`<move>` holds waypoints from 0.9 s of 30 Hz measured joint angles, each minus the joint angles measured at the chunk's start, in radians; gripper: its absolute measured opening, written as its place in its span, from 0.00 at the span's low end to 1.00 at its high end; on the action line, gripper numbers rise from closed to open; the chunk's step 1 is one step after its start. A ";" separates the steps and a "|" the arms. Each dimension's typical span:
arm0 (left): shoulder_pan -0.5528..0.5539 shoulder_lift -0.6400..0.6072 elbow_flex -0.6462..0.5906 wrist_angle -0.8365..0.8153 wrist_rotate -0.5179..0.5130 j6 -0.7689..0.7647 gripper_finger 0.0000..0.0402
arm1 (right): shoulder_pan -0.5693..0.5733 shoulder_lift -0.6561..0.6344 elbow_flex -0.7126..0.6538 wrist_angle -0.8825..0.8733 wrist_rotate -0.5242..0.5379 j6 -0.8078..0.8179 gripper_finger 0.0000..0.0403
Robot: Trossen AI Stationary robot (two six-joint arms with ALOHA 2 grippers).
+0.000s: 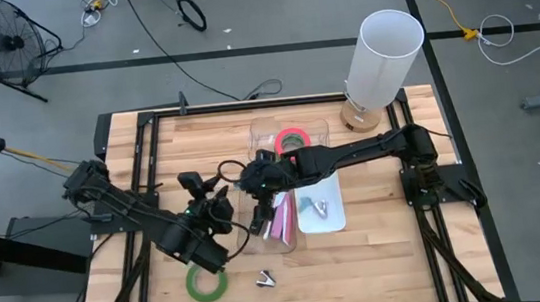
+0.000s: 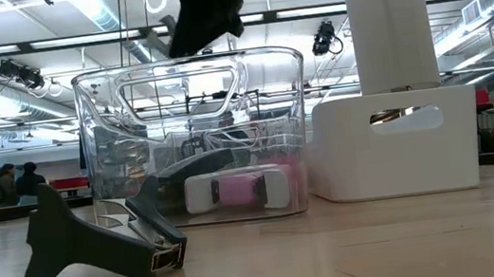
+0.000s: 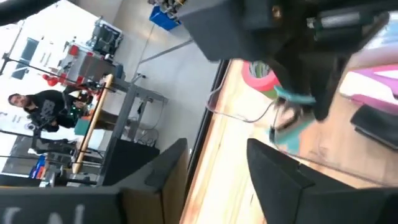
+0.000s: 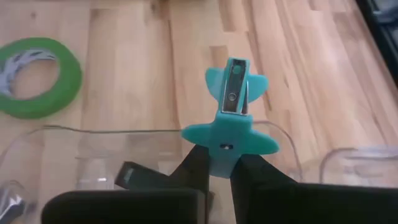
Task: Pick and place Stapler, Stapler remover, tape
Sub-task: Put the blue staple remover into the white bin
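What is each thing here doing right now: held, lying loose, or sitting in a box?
Right hand: shut on the teal staple remover, above the clear bin.
Teal staple remover: held, off the table.
Left hand: open, holding nothing, beside the clear bin.
Clear bin: upright on the table.
Pink stapler: lying inside the clear bin.
Green tape ring: flat on the table, loose.
Dark staple remover: lying on the table, loose.

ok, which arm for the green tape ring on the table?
Left. Its pincer is open, nearer the green tape; the right pincer is shut on the teal staple remover.
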 joint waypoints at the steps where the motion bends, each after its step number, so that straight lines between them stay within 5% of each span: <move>1: 0.000 -0.007 0.000 -0.001 0.008 0.013 0.44 | 0.000 -0.001 0.000 -0.015 0.006 0.005 0.06; 15: 0.001 -0.084 -0.012 -0.003 0.237 0.075 0.39 | 0.053 -0.125 -0.001 -0.712 0.072 0.365 0.06; 27: 0.004 -0.084 -0.012 -0.004 0.234 0.106 0.37 | 0.178 -0.221 -0.197 -0.724 0.069 0.619 0.06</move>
